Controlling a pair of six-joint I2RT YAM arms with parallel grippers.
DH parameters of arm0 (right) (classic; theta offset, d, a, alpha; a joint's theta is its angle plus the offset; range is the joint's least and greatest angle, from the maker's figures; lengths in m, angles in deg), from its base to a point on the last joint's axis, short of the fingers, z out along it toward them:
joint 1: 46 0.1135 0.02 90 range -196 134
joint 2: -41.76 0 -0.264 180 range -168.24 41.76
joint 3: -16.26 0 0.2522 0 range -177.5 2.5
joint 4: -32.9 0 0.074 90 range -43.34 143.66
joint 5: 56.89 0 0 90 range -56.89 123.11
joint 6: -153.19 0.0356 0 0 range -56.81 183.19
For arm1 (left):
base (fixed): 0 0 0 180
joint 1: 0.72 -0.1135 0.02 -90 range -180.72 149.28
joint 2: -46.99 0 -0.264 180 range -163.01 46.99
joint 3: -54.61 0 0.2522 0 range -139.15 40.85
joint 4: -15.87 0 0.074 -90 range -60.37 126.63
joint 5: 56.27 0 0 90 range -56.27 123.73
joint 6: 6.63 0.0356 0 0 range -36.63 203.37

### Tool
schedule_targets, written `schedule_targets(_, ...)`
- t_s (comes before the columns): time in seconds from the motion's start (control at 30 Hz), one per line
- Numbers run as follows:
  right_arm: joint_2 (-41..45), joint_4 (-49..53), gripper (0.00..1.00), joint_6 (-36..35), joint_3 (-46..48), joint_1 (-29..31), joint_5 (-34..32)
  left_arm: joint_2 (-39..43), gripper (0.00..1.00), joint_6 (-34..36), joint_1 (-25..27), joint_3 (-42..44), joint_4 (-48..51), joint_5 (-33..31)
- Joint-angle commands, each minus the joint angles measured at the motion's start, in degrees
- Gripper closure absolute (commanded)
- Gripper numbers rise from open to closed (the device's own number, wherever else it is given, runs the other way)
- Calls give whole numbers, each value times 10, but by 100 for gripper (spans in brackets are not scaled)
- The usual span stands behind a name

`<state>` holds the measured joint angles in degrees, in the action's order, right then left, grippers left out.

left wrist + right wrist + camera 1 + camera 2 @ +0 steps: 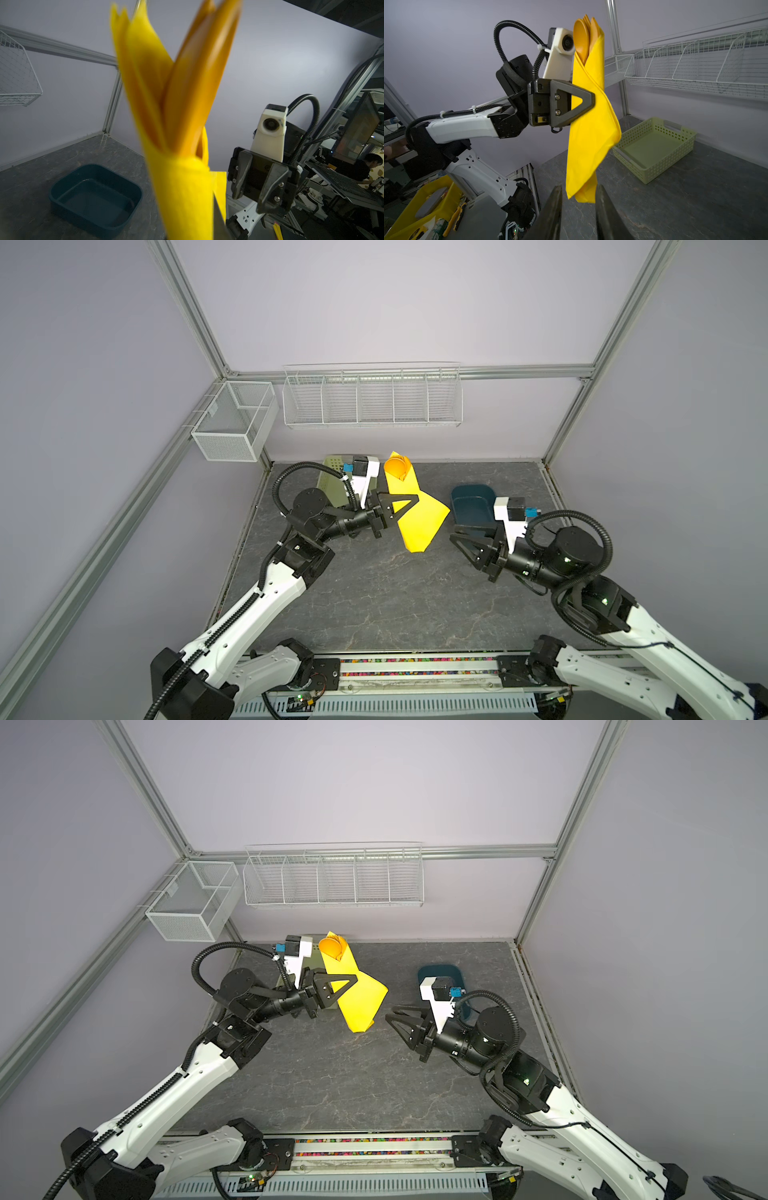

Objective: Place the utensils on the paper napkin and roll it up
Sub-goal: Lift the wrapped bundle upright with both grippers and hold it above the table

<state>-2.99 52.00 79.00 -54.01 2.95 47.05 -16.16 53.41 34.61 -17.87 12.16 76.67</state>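
Above the dark, marble-veined stone bench (pixel 395 593), the left gripper (pixel 583 101) is holding the bright yellow paper napkin (pixel 591 128) in the air. Its black triangular jaws are pressing together on the roll at about mid-length. The thin, matte paper is wrapping around the slim orange-brown plastic utensils (pixel 581 35) in a loose, slanting spiral. It is standing nearly upright, and its lower part is hanging free as a flattened, folded tail clear of the bench. At the upper end a smooth round spoon bowl and other utensil tips are poking out of the wrap; the left wrist view is showing them as blurred orange blades (pixel 197 83) fanning out of the yellow sleeve.

The right gripper (pixel 455 531) is hovering near the napkin's lower end without touching it. Its dark jaws are standing a narrow gap apart and gripping nothing.

Behind the left arm, the pale green perforated plastic basket (pixel 654 149) is sitting on the bench with nothing showing inside it. The dark blue rounded plastic tub (pixel 93 193) is resting near the right arm. On the back wall, a long white wire rack with dividers (pixel 372 398) is hanging beside a white mesh box (pixel 232 418).
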Motion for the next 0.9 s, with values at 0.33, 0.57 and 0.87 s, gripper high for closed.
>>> schedule_targets(0.33,-139,72,66,-51,-107,10,2,2,94,15,2,-21,25,42)
schedule_targets(0.57,-152,49,60,-35,-92,10,20,0,96,-19,2,-17,-22,70)
schedule_targets(0.87,-166,17,55,-14,-82,10,81,-7,97,-79,2,-9,-109,94)
